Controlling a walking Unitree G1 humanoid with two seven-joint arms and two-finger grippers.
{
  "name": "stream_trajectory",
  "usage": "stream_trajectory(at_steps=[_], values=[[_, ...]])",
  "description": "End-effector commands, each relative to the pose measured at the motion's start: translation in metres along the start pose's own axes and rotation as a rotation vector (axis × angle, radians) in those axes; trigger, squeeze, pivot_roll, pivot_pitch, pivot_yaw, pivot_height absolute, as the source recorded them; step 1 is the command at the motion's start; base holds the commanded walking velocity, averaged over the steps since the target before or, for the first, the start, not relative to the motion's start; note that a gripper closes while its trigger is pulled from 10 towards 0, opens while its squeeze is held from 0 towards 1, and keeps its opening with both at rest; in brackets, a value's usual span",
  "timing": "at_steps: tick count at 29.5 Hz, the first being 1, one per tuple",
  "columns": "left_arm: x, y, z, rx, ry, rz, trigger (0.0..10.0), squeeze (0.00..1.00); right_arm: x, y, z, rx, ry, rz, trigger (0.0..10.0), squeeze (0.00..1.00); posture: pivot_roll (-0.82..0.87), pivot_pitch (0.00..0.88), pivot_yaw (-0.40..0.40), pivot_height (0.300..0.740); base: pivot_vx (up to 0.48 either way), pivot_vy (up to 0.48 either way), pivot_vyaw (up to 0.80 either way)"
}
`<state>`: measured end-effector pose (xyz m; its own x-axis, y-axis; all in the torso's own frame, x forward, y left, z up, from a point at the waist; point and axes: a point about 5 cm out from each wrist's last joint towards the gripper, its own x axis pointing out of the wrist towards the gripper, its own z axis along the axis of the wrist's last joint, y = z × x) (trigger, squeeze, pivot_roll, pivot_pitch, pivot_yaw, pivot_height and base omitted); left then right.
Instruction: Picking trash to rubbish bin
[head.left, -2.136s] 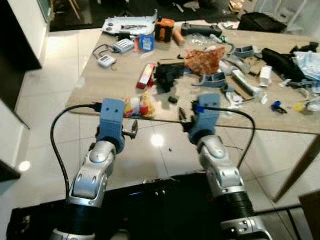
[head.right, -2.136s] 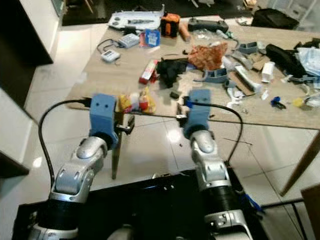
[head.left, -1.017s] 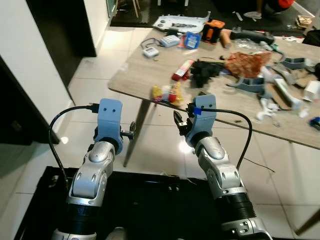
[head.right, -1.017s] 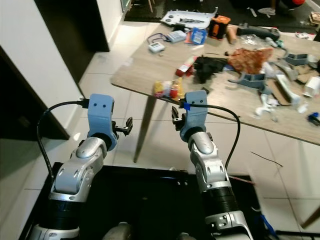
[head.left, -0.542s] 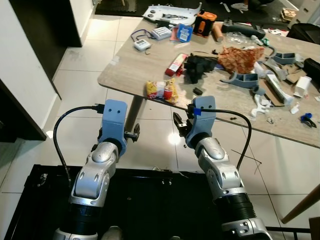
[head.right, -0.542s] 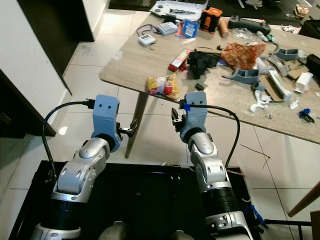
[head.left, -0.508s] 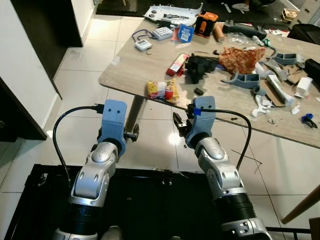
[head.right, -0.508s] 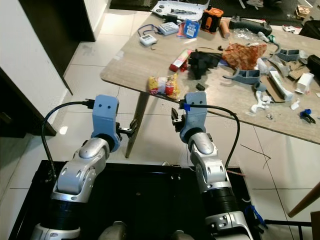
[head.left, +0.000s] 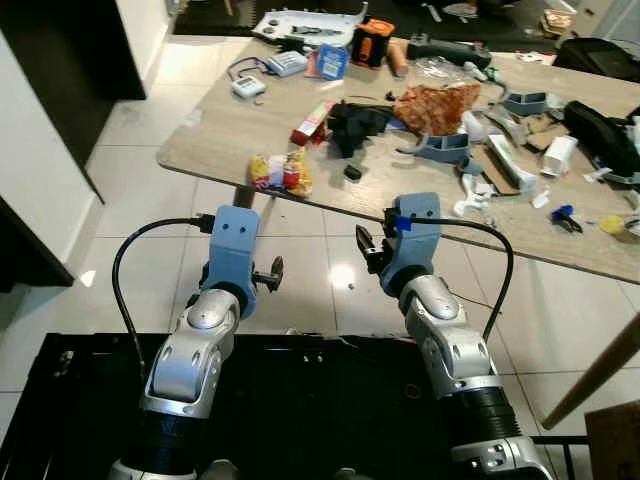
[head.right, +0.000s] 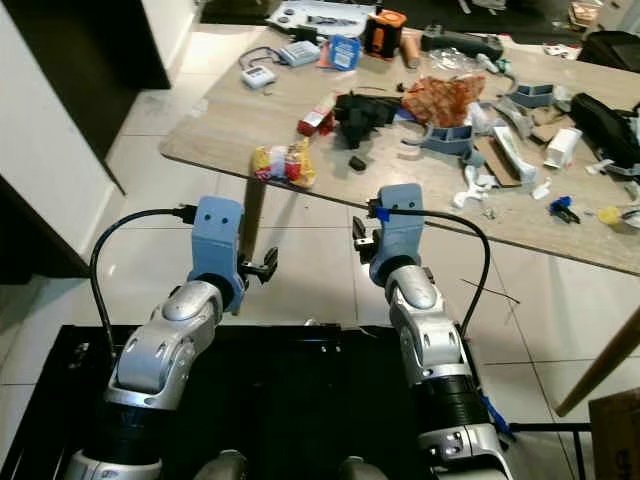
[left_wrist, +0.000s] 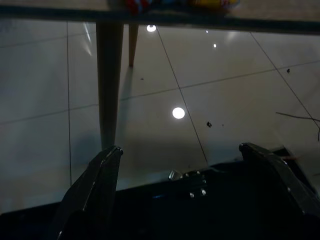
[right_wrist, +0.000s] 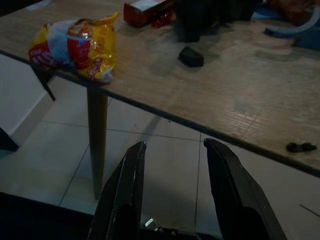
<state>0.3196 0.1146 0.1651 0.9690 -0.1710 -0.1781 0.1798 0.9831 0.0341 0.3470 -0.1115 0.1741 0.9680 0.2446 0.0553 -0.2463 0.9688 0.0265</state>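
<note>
A yellow and red snack packet lies near the front edge of the wooden table, ahead of me and between my two arms. In the right wrist view the snack packet sits above a table leg. A red box and a crumpled orange wrapper lie farther back. My left gripper is open, held at about table-top height, short of the table edge. My right gripper is open too, short of the table edge and holding nothing.
The table is crowded with black gear, blue-grey plastic parts, an orange tool and small white devices. A black bag lies at the right. A dark doorway is on my left. My black base is below.
The whole view has shifted as I moved: the table now sits at a slant ahead. Both grippers stay open and empty but have moved and turned a little.
</note>
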Motion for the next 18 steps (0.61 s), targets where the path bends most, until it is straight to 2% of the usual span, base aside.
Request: stream_trajectory(at_steps=[1, 10, 12, 15, 16, 18], values=[[-0.0024, -0.0002, -0.0064, -0.012, 0.027, 0.002, 10.0, 0.00, -0.0014, 0.0048, -0.0033, 0.005, 0.015, 0.014, 10.0, 0.00, 0.06, 0.187, -0.042, 0.740, 0.000, 0.000, 0.00], [-0.0040, -0.0004, -0.0073, 0.010, 0.038, -0.010, 10.0, 0.00, -0.0023, 0.0064, -0.0047, 0.008, 0.022, 0.020, 10.0, 0.00, 0.07, 0.189, -0.045, 0.740, 0.000, 0.000, 0.00], [-0.0034, 0.0008, -0.0074, 0.032, 0.045, 0.007, 10.0, 0.00, -0.0024, 0.0063, -0.0050, 0.009, 0.023, 0.019, 10.0, 0.00, 0.07, 0.189, -0.045, 0.740, 0.000, -0.480, 0.00], [-0.0024, 0.0032, -0.0097, 0.019, 0.063, 0.029, 10.0, 0.00, -0.0027, 0.0062, -0.0053, 0.010, 0.024, 0.017, 10.0, 0.00, 0.07, 0.189, -0.045, 0.740, 0.000, -0.480, 0.00], [-0.0026, 0.0043, -0.0112, -0.014, 0.068, 0.030, 10.0, 0.00, -0.0031, 0.0065, -0.0056, 0.010, 0.025, 0.017, 10.0, 0.00, 0.07, 0.191, -0.042, 0.740, 0.000, 0.000, 0.00], [-0.0027, 0.0042, -0.0111, -0.013, 0.068, 0.026, 10.0, 0.00, -0.0032, 0.0066, -0.0056, 0.010, 0.025, 0.017, 10.0, 0.00, 0.07, 0.191, -0.042, 0.740, 0.000, 0.000, 0.00]])
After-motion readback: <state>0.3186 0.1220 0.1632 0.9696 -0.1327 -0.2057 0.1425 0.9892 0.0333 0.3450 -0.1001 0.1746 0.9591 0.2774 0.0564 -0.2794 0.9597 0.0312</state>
